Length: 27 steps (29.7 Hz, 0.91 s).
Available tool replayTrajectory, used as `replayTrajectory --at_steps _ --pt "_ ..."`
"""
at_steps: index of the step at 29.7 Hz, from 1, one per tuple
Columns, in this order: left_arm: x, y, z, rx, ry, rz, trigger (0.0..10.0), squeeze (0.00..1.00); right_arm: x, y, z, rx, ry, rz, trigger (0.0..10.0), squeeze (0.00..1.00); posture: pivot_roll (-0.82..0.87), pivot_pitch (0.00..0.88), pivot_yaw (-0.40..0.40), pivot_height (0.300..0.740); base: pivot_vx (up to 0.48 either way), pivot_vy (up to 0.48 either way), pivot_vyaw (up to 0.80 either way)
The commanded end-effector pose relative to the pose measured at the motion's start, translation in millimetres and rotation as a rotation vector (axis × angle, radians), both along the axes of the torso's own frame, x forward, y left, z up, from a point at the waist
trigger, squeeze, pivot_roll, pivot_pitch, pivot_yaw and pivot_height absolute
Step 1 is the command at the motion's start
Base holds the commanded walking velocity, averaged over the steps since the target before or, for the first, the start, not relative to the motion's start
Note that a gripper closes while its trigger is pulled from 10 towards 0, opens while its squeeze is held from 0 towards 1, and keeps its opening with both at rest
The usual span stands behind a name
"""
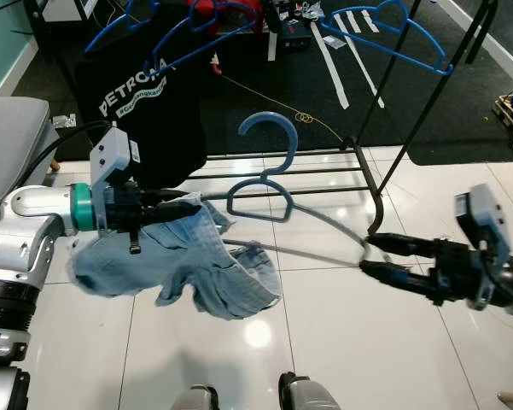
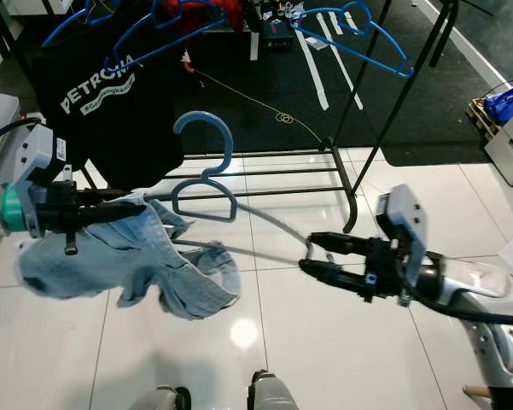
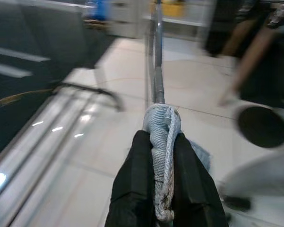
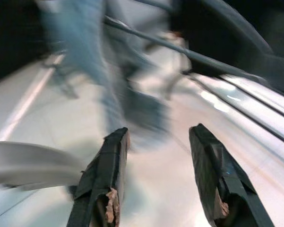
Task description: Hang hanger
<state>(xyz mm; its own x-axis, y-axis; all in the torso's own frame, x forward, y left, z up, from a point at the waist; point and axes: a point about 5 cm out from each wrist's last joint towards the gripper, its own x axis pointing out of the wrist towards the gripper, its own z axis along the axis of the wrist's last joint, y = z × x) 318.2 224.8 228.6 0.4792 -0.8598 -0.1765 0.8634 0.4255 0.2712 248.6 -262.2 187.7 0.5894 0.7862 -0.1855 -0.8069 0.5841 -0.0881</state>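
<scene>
Nearest the robot's feet, pale blue shorts point(image 1: 201, 273) are seen draped over a grey-blue hanger point(image 1: 269, 184), held above a glossy white floor point(image 1: 324, 342). The left gripper point(image 1: 166, 205) is clenched on the hanger's end, cloth pinched in with it. The right gripper point(image 2: 311, 254) is spread open at the other tip, grasping nothing. Held by one end only, the hanger could swing and the shorts could slide off. Beyond, the black rack point(image 1: 384, 111) carries blue hangers point(image 1: 384, 34) and a black shirt point(image 1: 145, 111); room is judged free between them, though the rack's low bars could catch the dangling shorts.
</scene>
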Motion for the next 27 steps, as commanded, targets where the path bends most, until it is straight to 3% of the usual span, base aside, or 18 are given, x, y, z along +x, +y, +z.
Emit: replayTrajectory --at_steps 1,5,11,12,13,14,15,16,17,18,20,22,23,24,26,27 --pt "-4.3 5.8 7 -0.016 -0.014 -0.007 0.0 0.0 3.6 -20.9 0 -0.037 -0.055 -0.139 10.0 0.0 -0.07 0.097 0.03 0.74 0.0 0.0 0.0" --pt "-6.3 2.6 9 -0.032 -0.015 -0.031 0.0 0.0 11.4 -25.5 8 0.007 -0.174 -0.244 10.0 0.0 -0.07 0.096 0.031 0.74 0.0 0.0 0.0" --pt "-7.1 -0.8 10 -0.051 -0.022 -0.036 0.0 0.0 16.1 -17.6 9 0.095 -0.226 -0.266 10.0 0.0 -0.07 0.094 0.025 0.74 0.0 0.0 0.0" --pt "-3.9 -3.9 7 -0.07 -0.043 0.016 0.0 0.0 21.5 11.8 23 0.38 -0.225 -0.219 10.0 0.0 -0.06 0.092 0.025 0.74 0.0 0.0 0.0" --pt "-3.9 -3.9 7 -0.07 -0.043 0.016 0.0 0.0 21.5 11.8 23 0.38 -0.225 -0.219 10.0 0.0 -0.06 0.092 0.025 0.74 0.0 0.0 0.0" --pt "-2.7 -5.0 6 -0.078 -0.049 0.033 0.0 0.0 22.7 22.9 30 0.483 -0.221 -0.19 10.0 0.0 -0.06 0.092 0.026 0.74 0.0 0.0 0.0" --pt "-2.7 -5.0 6 -0.078 -0.049 0.033 0.0 0.0 22.7 22.9 30 0.483 -0.221 -0.19 10.0 0.0 -0.06 0.092 0.026 0.74 0.0 0.0 0.0" --pt "-2.0 -9.6 5 -0.117 -0.055 0.048 0.0 0.0 27.4 42.7 45 0.62 -0.245 -0.138 10.0 0.0 -0.06 0.091 0.029 0.74 0.0 0.0 0.0" --pt "-2.0 -9.6 5 -0.117 -0.055 0.048 0.0 0.0 27.4 42.7 45 0.62 -0.245 -0.138 10.0 0.0 -0.06 0.091 0.029 0.74 0.0 0.0 0.0" --pt "-0.7 -13.8 5 -0.151 -0.062 0.062 0.0 0.0 32.1 59.8 58 0.729 -0.262 -0.085 10.0 0.0 -0.06 0.084 0.03 0.74 0.0 0.0 0.0" --pt "-0.7 -13.8 5 -0.151 -0.062 0.062 0.0 0.0 32.1 59.8 58 0.729 -0.262 -0.085 10.0 0.0 -0.06 0.084 0.03 0.74 0.0 0.0 0.0" --pt "8.4 -20.4 7 -0.196 -0.096 0.145 0.0 0.0 45.3 92.3 85 0.884 -0.296 0.021 10.0 0.0 -0.06 0.112 0.027 0.74 0.0 0.0 0.0" --pt "14.4 -21.8 7 -0.177 -0.109 0.212 0.0 0.0 49.7 107.6 100 0.933 -0.323 0.074 10.0 0.0 -0.05 0.113 0.033 0.74 0.0 0.0 0.0" --pt "14.4 -21.8 7 -0.177 -0.109 0.212 0.0 0.0 49.7 107.6 100 0.933 -0.323 0.074 10.0 0.0 -0.05 0.113 0.033 0.74 0.0 0.0 0.0" --pt "21.4 -23.4 11 -0.162 -0.133 0.301 0.0 0.0 53.5 127.3 124 1.003 -0.369 0.132 10.0 0.0 -0.04 0.129 0.034 0.74 0.0 0.0 0.0" --pt "21.4 -23.4 11 -0.162 -0.133 0.301 0.0 0.0 53.5 127.3 124 1.003 -0.369 0.132 10.0 0.0 -0.04 0.129 0.034 0.74 0.0 0.0 0.0"
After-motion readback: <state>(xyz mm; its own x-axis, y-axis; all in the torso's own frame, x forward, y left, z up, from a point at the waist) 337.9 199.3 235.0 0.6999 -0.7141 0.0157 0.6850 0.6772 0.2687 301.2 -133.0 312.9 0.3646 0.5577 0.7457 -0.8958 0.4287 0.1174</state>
